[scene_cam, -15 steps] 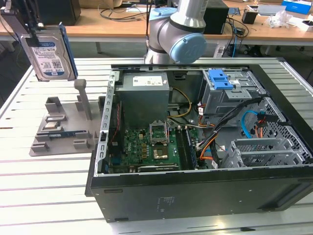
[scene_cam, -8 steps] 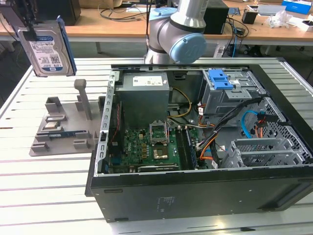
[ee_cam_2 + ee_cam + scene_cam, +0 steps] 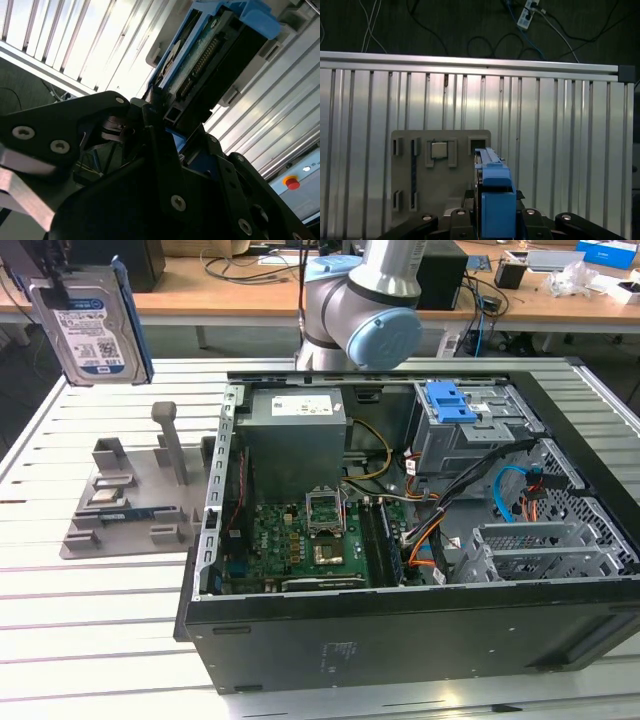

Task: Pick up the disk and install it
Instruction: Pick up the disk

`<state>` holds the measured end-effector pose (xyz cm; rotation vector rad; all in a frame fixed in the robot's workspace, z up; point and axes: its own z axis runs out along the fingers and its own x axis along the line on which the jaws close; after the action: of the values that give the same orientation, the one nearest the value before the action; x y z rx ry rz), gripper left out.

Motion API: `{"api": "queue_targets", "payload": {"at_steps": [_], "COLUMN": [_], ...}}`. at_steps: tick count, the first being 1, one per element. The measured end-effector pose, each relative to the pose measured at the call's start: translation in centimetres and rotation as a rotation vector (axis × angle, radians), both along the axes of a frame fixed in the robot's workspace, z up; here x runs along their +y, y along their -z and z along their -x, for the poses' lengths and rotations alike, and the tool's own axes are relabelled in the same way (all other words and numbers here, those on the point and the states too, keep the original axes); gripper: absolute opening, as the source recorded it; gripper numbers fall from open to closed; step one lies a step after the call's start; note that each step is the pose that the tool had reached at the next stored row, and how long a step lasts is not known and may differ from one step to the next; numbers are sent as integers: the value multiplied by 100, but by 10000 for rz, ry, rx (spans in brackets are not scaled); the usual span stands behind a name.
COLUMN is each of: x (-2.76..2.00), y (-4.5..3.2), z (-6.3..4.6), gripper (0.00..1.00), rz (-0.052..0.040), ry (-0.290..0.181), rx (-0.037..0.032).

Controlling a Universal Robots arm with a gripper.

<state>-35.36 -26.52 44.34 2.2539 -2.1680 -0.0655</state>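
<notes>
Hanging above the grey fixture [image 3: 118, 512]; gripper [image 3: 495, 202] clasps the disk [image 3: 92, 318] upright.

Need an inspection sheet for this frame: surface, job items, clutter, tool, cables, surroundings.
Surface: slatted metal table, carrying the open computer case and a grey fixture tray.
Job's things: disk held aloft in its blue carrier, label facing the exterior view, above the fixture tray; not in the case.
Clutter: small parts seated in the fixture tray's slots.
Tool: tool shut on the disk.
Cables: orange, black and blue wiring inside the case; power strip with leads on the floor past the table edge.
Surroundings: wooden desk behind, with boxes and cables; red button beyond the table.
</notes>
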Motion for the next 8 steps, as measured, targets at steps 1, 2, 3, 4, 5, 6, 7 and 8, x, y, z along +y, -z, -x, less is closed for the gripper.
{"api": "queue_targets", "payload": {"at_steps": [1, 2, 3, 4, 5, 6, 7, 8], "x": [1, 1, 2, 3, 4, 5, 6, 7], "y": [-30, -54, -83, -106, -132, -157, -185, -209], "z": [0, 0, 0, 0, 0, 0, 0, 0], "gripper": [37, 37, 37, 37, 37, 37, 37, 37], "rz": [0, 0, 0, 0, 0, 0, 0, 0], "ry": [-1, -1, -1, -1, 0, 0, 0, 0], "rx": [0, -1, 1, 0, 0, 0, -1, 0]}}
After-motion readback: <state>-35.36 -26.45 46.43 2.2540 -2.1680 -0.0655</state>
